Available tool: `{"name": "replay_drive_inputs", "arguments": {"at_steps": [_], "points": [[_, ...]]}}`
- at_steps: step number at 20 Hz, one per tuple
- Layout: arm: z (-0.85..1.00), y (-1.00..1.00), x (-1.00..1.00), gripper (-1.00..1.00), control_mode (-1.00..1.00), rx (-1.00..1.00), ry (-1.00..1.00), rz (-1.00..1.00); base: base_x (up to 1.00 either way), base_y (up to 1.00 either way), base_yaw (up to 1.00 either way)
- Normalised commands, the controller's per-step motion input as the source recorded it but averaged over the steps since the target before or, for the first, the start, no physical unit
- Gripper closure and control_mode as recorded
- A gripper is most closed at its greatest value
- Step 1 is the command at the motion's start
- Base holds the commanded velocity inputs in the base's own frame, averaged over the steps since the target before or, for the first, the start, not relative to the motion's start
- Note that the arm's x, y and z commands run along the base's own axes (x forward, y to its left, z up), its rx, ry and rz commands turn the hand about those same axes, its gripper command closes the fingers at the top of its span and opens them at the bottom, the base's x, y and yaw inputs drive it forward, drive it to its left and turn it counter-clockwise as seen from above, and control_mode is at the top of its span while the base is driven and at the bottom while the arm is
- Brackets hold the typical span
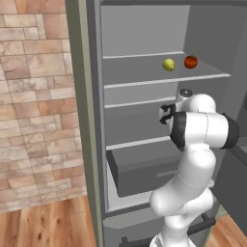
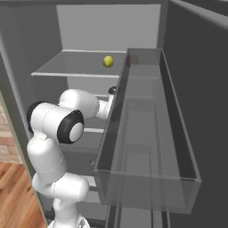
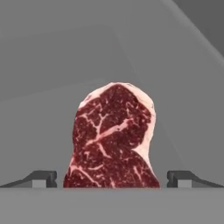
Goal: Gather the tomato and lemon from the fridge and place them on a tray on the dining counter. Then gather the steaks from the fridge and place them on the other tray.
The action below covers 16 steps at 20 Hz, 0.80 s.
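Hand view: claw (image 3: 112, 178) spread wide around steak (image 3: 113, 138).

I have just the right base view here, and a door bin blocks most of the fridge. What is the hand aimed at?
Observer: A steak, lying flat straight ahead of the gripper in the hand view.
Operator: Jaws open or shut?
Observer: Open; the fingertips stand wide to either side of the steak, not touching it.
Operator: I see the lemon on the upper shelf. Where's the tomato?
Observer: In the left base view the tomato sits just right of the lemon on that same shelf, above the hand.
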Motion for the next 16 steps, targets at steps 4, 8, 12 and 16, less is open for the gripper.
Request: {"name": "replay_drive_inputs", "arguments": {"at_steps": [4,8,12,16], "points": [[-0.59,0.00,0.05,-1.00,-1.00,0.00,0.08,0.00,0.00,0.00,0.00],[-0.64,0.00,0.04,1.00,-1.00,0.00,0.08,0.00,0.00,0.00,0.00],[-0.54,0.00,-0.11,1.00,-1.00,0.00,0.01,0.00,0.00,0.00,0.00],[-0.50,0.02,-0.51,1.00,-1.00,0.00,-0.05,0.00,0.00,0.00,0.00]]}}
